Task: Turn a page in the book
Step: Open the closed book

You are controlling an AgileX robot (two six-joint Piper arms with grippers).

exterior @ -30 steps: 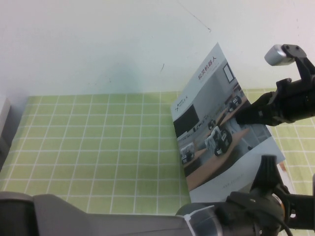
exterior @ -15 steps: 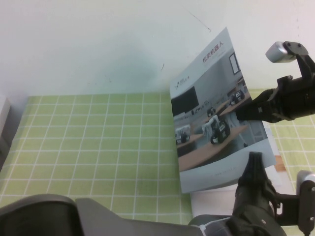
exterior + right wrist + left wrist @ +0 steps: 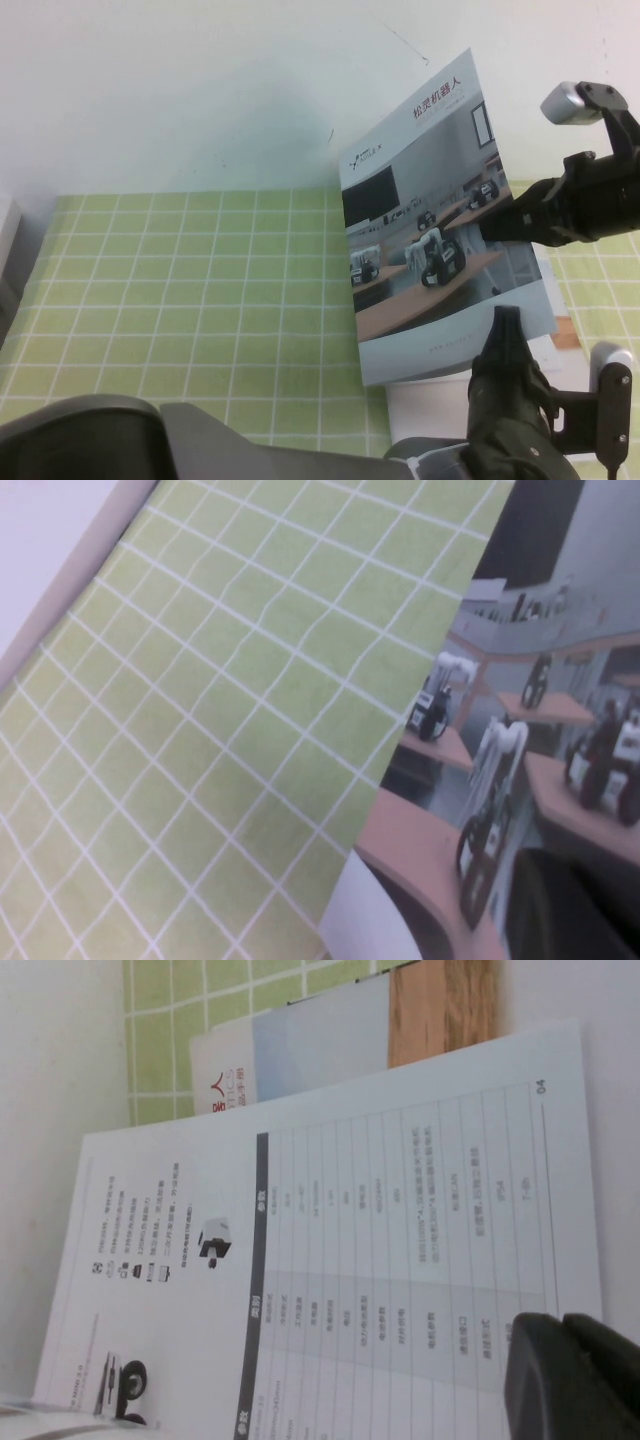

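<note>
- While the right gripper (image 3: 492, 228) pinches the page (image 3: 430, 210) at its right edge, jaws closed on it, the leaf stands raised above the green grid mat (image 3: 190, 300).
- Beneath it, the book (image 3: 330, 1290) lies open on the mat's right part, showing 1 table page.
- Low at the book's near edge, the left gripper (image 3: 503, 345) points upward; I cannot tell how its jaws stand.

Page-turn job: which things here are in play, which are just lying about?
In play:
- the book, lying at the mat's right end
- its cover page, lifted upright
- right tool, shut on the page's right edge
- left tool, low, beside the book

Lying about:
- green grid mat
- grey box at the far left
</note>
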